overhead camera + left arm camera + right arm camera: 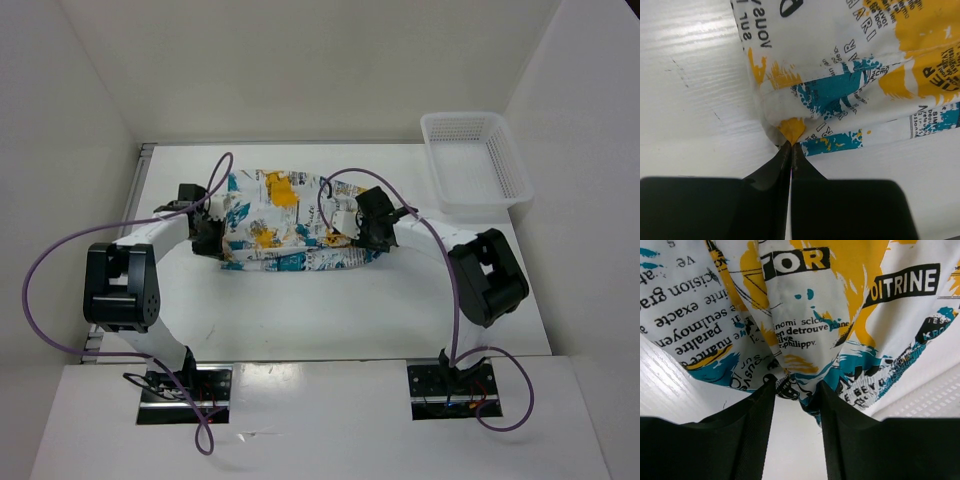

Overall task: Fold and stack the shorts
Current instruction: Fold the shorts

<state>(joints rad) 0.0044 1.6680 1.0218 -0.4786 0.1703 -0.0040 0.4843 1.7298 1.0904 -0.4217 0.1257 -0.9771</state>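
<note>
The shorts (285, 225), white with teal, yellow and black print, lie crumpled on the table between my two arms. My left gripper (212, 238) is at their left edge. In the left wrist view it (791, 145) is shut, with a yellow corner of the shorts (850, 75) pinched at its tips. My right gripper (345, 232) is at the right side of the cloth. In the right wrist view its jaws (797, 390) stand apart, and a bunched edge of the shorts (805, 310) hangs between the fingertips.
A white plastic mesh basket (475, 160) stands at the back right corner of the table. White walls close in the left, back and right sides. The white tabletop (330, 310) runs between the shorts and the arm bases.
</note>
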